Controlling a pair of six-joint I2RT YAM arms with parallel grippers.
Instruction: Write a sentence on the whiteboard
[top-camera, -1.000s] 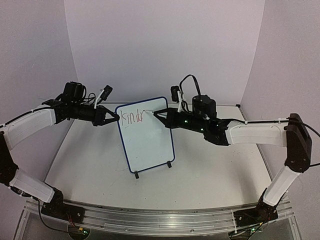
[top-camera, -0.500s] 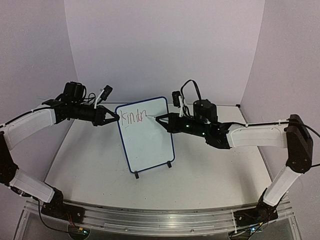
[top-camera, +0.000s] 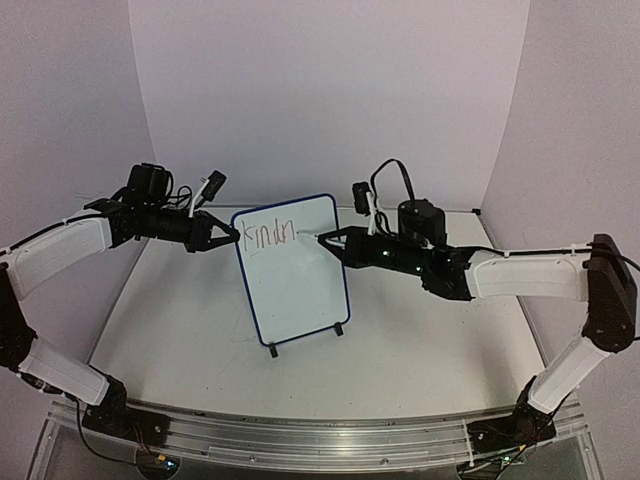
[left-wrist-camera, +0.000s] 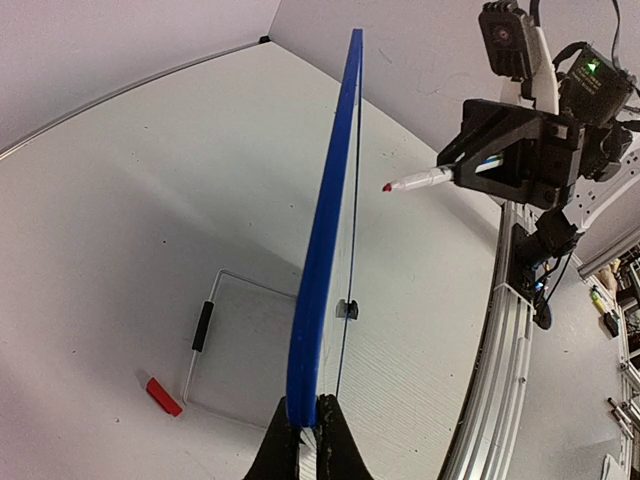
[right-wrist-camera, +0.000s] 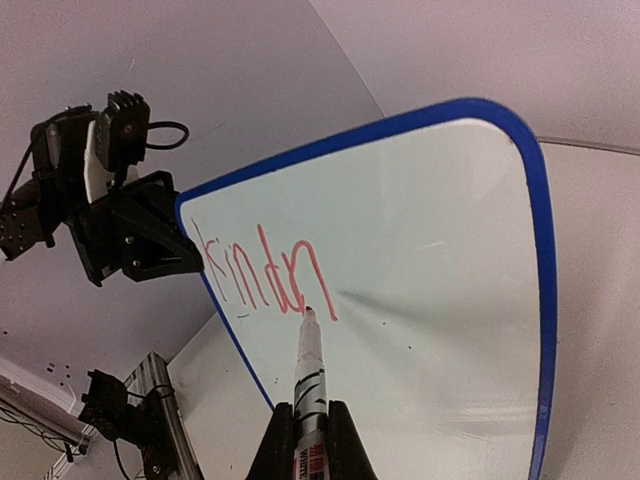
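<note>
On the desk (top-camera: 420, 340): board (top-camera: 295, 290) stands up on two feet.
Left tool (top-camera: 232, 236): pinched tight on the board's side edge.
Right tool (top-camera: 322, 238): squeezed on a pen (right-wrist-camera: 308, 360), tip by the red letters (right-wrist-camera: 265, 275) up top.

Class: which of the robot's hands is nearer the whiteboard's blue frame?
Left. The left hand is clamped on the left edge of the whiteboard; the right hand stands off its face, holding a marker.

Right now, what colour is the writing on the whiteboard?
The writing is red, clearest in the right wrist view.
</note>
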